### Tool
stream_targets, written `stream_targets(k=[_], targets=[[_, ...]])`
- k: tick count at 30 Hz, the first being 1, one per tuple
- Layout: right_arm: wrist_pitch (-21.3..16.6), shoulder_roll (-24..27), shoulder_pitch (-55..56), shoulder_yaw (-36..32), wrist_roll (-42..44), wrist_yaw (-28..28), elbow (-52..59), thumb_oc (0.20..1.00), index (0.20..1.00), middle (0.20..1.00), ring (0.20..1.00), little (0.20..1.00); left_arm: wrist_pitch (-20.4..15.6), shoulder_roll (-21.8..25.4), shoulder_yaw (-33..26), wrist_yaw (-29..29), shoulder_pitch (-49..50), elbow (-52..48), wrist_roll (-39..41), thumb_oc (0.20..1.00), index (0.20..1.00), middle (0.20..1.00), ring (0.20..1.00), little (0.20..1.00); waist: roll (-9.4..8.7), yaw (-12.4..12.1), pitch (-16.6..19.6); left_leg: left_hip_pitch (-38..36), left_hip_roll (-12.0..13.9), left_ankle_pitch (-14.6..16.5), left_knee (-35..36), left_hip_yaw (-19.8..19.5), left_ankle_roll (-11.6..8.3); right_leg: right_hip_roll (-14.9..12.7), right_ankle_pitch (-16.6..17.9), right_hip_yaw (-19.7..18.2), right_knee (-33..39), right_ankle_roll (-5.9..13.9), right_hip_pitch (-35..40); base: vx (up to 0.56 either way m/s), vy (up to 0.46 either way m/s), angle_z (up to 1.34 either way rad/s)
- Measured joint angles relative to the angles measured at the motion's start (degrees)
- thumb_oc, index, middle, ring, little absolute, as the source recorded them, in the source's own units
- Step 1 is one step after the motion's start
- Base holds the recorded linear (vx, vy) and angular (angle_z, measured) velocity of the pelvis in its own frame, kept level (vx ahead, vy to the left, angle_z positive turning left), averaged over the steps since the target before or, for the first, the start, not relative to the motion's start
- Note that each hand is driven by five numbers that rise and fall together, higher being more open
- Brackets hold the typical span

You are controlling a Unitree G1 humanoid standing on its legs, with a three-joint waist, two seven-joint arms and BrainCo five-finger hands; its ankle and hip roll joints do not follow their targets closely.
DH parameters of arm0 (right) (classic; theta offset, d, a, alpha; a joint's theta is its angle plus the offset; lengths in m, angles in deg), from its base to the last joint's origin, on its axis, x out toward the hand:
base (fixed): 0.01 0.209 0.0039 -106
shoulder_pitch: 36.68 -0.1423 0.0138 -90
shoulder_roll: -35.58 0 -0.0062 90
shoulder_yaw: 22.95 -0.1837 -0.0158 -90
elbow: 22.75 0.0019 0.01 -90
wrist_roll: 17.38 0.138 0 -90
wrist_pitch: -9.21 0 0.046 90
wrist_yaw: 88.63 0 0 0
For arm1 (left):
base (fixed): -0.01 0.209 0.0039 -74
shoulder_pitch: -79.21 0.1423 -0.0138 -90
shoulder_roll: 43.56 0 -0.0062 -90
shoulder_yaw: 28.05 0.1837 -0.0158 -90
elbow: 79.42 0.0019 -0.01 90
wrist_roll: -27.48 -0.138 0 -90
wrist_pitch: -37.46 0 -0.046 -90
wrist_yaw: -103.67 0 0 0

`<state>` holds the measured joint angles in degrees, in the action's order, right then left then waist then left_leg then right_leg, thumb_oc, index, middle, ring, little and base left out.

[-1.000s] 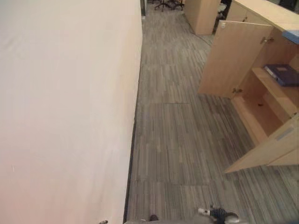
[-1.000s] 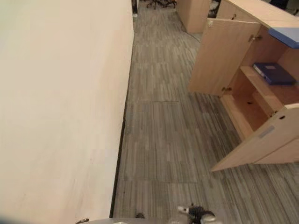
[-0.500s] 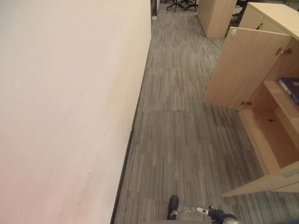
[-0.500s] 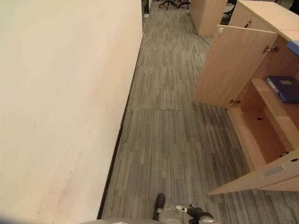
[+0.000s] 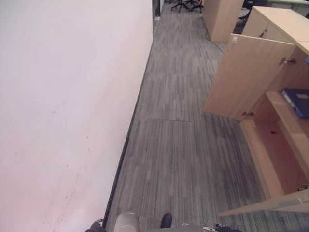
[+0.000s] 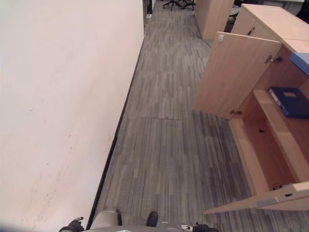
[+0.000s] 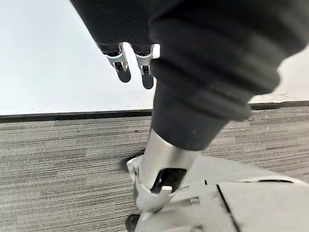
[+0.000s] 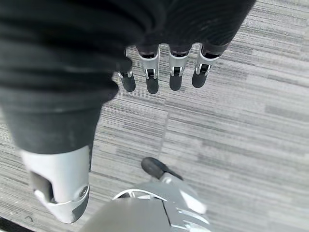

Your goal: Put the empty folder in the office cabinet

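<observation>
Standing in the corridor w/ the office cabinet (image 6: 263, 96) ahead-right, both doors open. Blue folder (image 6: 288, 101) lies flat on the middle shelf, inside the cabinet. Left hand (image 7: 133, 60) and right hand (image 8: 164, 72) hang over grey carpet (image 6: 164, 145), fingers relaxed, grasping nothing. Best step now, I'd judge: confirm folder sits fully on shelf, keep arms clear of the door (image 6: 231, 77).

Blue folder (image 6: 290, 101) lying flat on the middle shelf, light wooden office cabinet (image 6: 270, 72) standing with both doors hanging open
</observation>
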<state>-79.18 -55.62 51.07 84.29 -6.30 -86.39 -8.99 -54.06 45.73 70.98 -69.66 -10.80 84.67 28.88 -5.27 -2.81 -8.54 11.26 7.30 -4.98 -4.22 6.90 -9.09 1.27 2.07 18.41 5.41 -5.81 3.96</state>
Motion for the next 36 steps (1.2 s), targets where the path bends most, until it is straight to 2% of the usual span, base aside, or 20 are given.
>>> stream_targets(k=[2, 5, 7, 9, 10, 11, 13, 15, 16, 18, 20, 23, 24, 26, 28, 29, 31, 33, 34, 36], targets=[[-0.04, 0.06, -0.23, 0.05, -0.62, 0.05, -0.79, 1.000, 1.000, 1.000, 1.000, 1.000, -0.06, -0.25, -0.02, -0.02, -0.14, 0.04, 0.02, 1.000, 1.000, 1.000, 1.000, 1.000, 0.90, -0.68, -0.31, 0.12, 0.19, -4.10, 10.22, -1.72, -1.51, 0.75, -0.29, -0.22, -0.01, 0.76, 0.61, 0.22, 0.089, -0.06], [-0.19, 0.69, 0.02, 0.01, -1.61, 0.05, -1.05, 1.000, 1.000, 1.000, 1.000, 1.000, -0.10, -1.44, -0.16, -0.08, 1.18, 0.15, 0.53, 1.000, 1.000, 1.000, 1.000, 1.000, 3.00, -1.80, -1.20, 1.34, 1.07, -5.51, 10.16, -3.26, -1.56, 2.55, -1.80, -2.21, 0.04, 0.85, 3.39, 0.25, 0.113, -0.31], [-0.29, 1.19, 1.15, -1.49, -1.62, -0.01, -0.95, 1.000, 1.000, 1.000, 1.000, 1.000, -0.09, -1.76, -1.15, -0.14, 2.66, 0.68, 0.55, 1.000, 1.000, 1.000, 1.000, 1.000, 4.94, -2.53, 0.48, 0.78, 0.83, -5.65, 9.68, -3.66, -1.38, 3.14, -3.25, -3.98, -0.04, 0.19, 5.09, 0.41, 0.285, -0.54], [-0.26, 1.11, 1.57, -2.17, -1.62, 0.06, -2.10, 1.000, 1.000, 1.000, 1.000, 1.000, -0.27, -1.92, -2.83, -0.23, 2.49, 1.97, 0.61, 1.000, 1.000, 1.000, 1.000, 1.000, 5.53, -2.39, 0.77, -0.96, 0.43, -5.71, 9.79, -3.71, -1.11, 2.57, -4.19, -4.93, -0.10, 2.27, 6.28, 0.33, 0.257, -0.35], [-0.23, 0.98, 1.76, -3.05, -1.62, 0.03, -2.74, 1.000, 1.000, 1.000, 1.000, 1.000, -0.30, -2.01, -3.45, -0.28, 2.49, 2.60, 0.62, 1.000, 1.000, 1.000, 1.000, 1.000, 5.60, -2.46, 1.34, -1.73, 0.24, -6.00, 10.08, -3.35, -0.69, 2.06, -4.67, -5.40, -0.20, 3.13, 6.70, 0.21, 0.183, -0.33], [-0.20, 1.82, 3.98, -3.93, -1.62, 0.10, -3.14, 1.000, 1.000, 1.000, 1.000, 1.000, -0.16, -2.56, -3.99, -0.53, 3.55, 3.85, 0.65, 1.000, 1.000, 1.000, 1.000, 1.000, 7.66, -1.86, 3.65, -5.20, -0.11, -8.13, 9.79, -2.90, 4.33, 1.31, -6.37, -6.50, -0.42, 6.23, 8.39, 0.42, 0.429, -0.27], [-0.19, 1.14, 4.02, -4.24, -1.64, 0.07, -2.90, 1.000, 1.000, 1.000, 1.000, 1.000, -0.41, -1.68, -3.87, -0.55, 1.28, 2.53, 0.67, 1.000, 1.000, 1.000, 1.000, 1.000, 5.72, -0.71, 3.37, -8.14, -5.27, -5.48, 9.56, -1.62, 8.99, -4.02, -5.28, -6.57, -1.64, 10.66, 9.97, 0.52, 0.592, -0.08], [0.02, 0.90, 3.80, -7.24, -2.25, -0.06, -3.07, 1.000, 1.000, 1.000, 1.000, 1.000, -0.48, -2.92, -4.53, -0.59, 0.81, 4.35, 0.71, 1.000, 1.000, 1.000, 1.000, 1.000, 7.04, -1.01, 3.97, -12.94, -7.52, -0.88, 10.17, 0.19, 10.41, -7.61, -8.23, -6.03, -8.67, 10.80, 10.85, 0.25, 0.373, -0.35], [0.18, 0.90, 4.42, -6.74, -2.23, -0.11, -2.31, 1.000, 1.000, 1.000, 1.000, 1.000, -0.42, -3.48, -2.97, -0.54, 2.45, 4.10, 0.70, 1.000, 1.000, 1.000, 1.000, 1.000, 7.55, -1.06, 5.38, -14.11, -8.43, 0.80, 10.12, 1.86, 11.37, -10.41, -11.66, -5.00, -16.99, 10.82, 8.35, 0.16, 0.343, -0.66], [0.03, 1.04, 3.86, -5.65, -2.22, 0.02, 0.01, 1.000, 1.000, 1.000, 1.000, 1.000, -0.14, -4.73, -1.74, -1.82, 2.70, 4.50, 1.77, 1.000, 1.000, 1.000, 1.000, 1.000, 8.12, -0.69, 6.81, -14.80, -10.57, 2.06, 10.05, 2.66, 12.44, -14.88, -13.08, -4.11, -31.62, 11.46, 1.45, 0.19, 0.381, -0.34], [-0.21, 0.83, 2.66, -3.58, -2.16, 0.08, 2.40, 1.000, 1.000, 1.000, 1.000, 1.000, 0.38, -5.14, -0.13, -4.41, 1.73, 4.04, 2.99, 1.000, 1.000, 1.000, 1.000, 1.000, 6.62, -0.57, 6.46, -16.12, -14.09, 3.31, 10.10, 1.77, 14.75, -20.58, -9.87, -5.33, -48.30, 11.29, -6.08, 0.20, 0.238, 0.28], [-0.17, 0.52, 1.46, -3.09, -2.41, 0.21, 2.43, 1.000, 1.000, 1.000, 1.000, 1.000, 0.90, -4.67, 0.42, -7.02, 2.64, 2.01, 3.71, 1.000, 1.000, 1.000, 1.000, 1.000, 6.87, -2.02, 5.87, -18.08, -14.42, 3.95, 9.55, 0.95, 16.60, -23.83, -9.95, -3.18, -53.70, 11.88, -9.48, 0.16, 0.038, 0.19], [-0.31, 0.86, 0.41, -3.05, -2.40, 0.18, 3.05, 1.000, 1.000, 1.000, 1.000, 1.000, 0.80, -4.52, 0.49, -5.48, 2.62, 1.39, 3.62, 1.000, 1.000, 1.000, 1.000, 1.000, 6.69, -2.51, 5.50, -17.99, -13.87, 3.91, 9.53, 0.77, 16.31, -25.31, -11.57, -0.60, -52.53, 12.35, -12.19, 0.08, -0.049, 0.14], [-0.54, 1.15, -0.73, -2.79, -2.38, 0.15, 4.37, 1.000, 1.000, 1.000, 1.000, 1.000, 0.79, -4.02, 0.36, -3.23, 2.40, 1.41, 2.63, 1.000, 1.000, 1.000, 1.000, 1.000, 6.47, -2.43, 4.07, -18.30, -12.90, 4.69, 9.49, 0.87, 16.11, -24.99, -11.17, 1.75, -43.78, 13.13, -15.42, 0.13, -0.102, -0.08], [-1.07, 1.54, -3.02, -2.15, -2.42, 0.15, 4.97, 1.000, 1.000, 1.000, 1.000, 1.000, 0.99, -3.48, -0.11, -1.82, 3.36, 2.53, 2.03, 1.000, 1.000, 1.000, 1.000, 1.000, 7.22, -1.64, 2.22, -18.49, -10.60, 5.24, 9.95, 2.72, 14.68, -21.80, -6.44, 4.23, -29.67, 15.49, -17.55, 0.21, -0.207, -0.23], [-0.88, 1.72, -2.35, -2.19, -2.45, 0.06, 4.86, 1.000, 1.000, 1.000, 1.000, 1.000, 1.04, -2.95, -0.37, -1.48, 3.69, 2.39, 1.86, 1.000, 1.000, 1.000, 1.000, 1.000, 7.39, -0.90, 1.91, -19.23, -10.06, 5.71, 9.96, 2.12, 13.87, -21.15, -4.62, 4.34, -27.41, 16.74, -17.67, 0.27, -0.254, 0.08], [-0.56, 1.38, -2.84, -1.38, -2.74, 0.34, 4.71, 1.000, 1.000, 1.000, 1.000, 1.000, 0.32, -1.66, -1.29, -1.13, 4.89, 2.33, 1.46, 1.000, 1.000, 1.000, 1.000, 1.000, 6.50, -0.81, 1.35, -21.49, -8.94, 7.53, 9.96, 2.48, 11.44, -17.05, -1.55, 3.75, -16.14, 17.70, -15.67, 0.20, -0.204, -0.18], [-0.66, 1.49, -3.10, -1.45, -2.75, 0.32, 4.73, 1.000, 1.000, 1.000, 1.000, 1.000, 1.06, -1.66, -2.18, -1.21, 5.00, 3.62, 0.59, 1.000, 1.000, 1.000, 1.000, 1.000, 6.24, 0.22, 1.19, -21.86, -7.94, 7.94, 9.94, 1.88, 10.18, -15.04, 3.13, 3.25, -12.89, 16.24, -13.15, 0.15, -0.200, 0.04], [-0.51, 2.44, -2.53, -1.44, -2.76, 0.28, 4.70, 1.000, 1.000, 1.000, 1.000, 1.000, 1.06, -1.94, -2.21, -1.45, 4.78, 4.48, -0.26, 1.000, 1.000, 1.000, 1.000, 1.000, 6.88, 0.58, 0.89, -22.03, -6.12, 7.89, 8.91, 1.26, 8.91, -12.39, 4.58, 4.84, -9.00, 14.37, -10.49, 0.25, -0.214, 0.22], [-0.14, 3.12, -2.20, -1.53, -2.84, 0.24, 4.55, 1.000, 1.000, 1.000, 1.000, 1.000, 0.58, -1.80, -2.35, -1.40, 4.60, 4.32, -0.67, 1.000, 1.000, 1.000, 1.000, 1.000, 7.61, 0.60, 1.24, -22.70, -3.74, 6.63, 7.67, 1.01, 6.95, -9.70, 5.21, 6.28, -4.23, 11.89, -6.85, 0.25, -0.222, 0.15]])
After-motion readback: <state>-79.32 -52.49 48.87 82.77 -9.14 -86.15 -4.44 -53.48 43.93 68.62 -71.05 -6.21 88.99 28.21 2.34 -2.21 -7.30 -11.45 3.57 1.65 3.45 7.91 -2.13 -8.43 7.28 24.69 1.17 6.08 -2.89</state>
